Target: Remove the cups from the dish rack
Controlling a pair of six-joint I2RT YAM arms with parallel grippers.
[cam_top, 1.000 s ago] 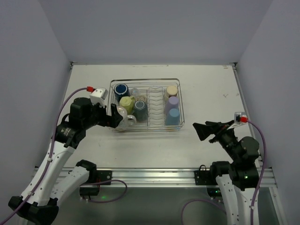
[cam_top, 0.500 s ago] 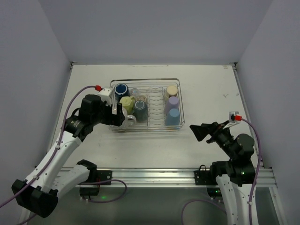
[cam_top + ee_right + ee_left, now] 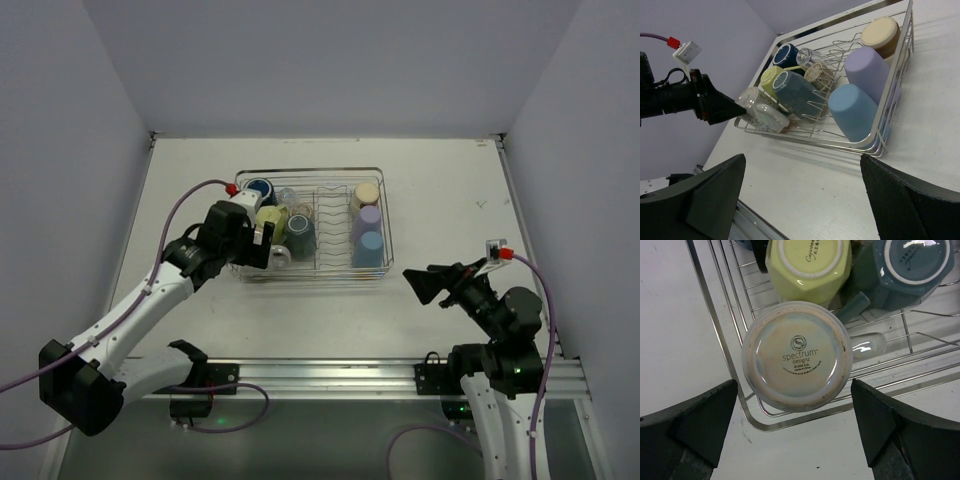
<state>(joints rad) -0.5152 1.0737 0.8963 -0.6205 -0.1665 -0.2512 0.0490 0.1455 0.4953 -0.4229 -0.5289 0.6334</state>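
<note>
The silver wire dish rack (image 3: 310,170) stands mid-table and holds several cups: dark blue (image 3: 259,190), yellow-green (image 3: 271,218), teal (image 3: 299,230), cream (image 3: 367,193), lavender (image 3: 369,217), light blue (image 3: 367,247). A white mug (image 3: 796,356) lies bottom-up in the rack's near left corner. My left gripper (image 3: 795,435) is open right over that corner, its fingers wide on either side of the mug's base and not touching it. My right gripper (image 3: 425,283) is open and empty over the table, right of the rack's near right corner.
The rack's near rim (image 3: 735,385) runs under the left gripper. A row of plate-slot wires (image 3: 329,225) divides the rack. White walls close the table on three sides. The right wrist view shows the left gripper's finger (image 3: 720,106) by the mug.
My left arm has moved lower at the rack's near left corner, over the white mug. My right gripper has shifted slightly left.
</note>
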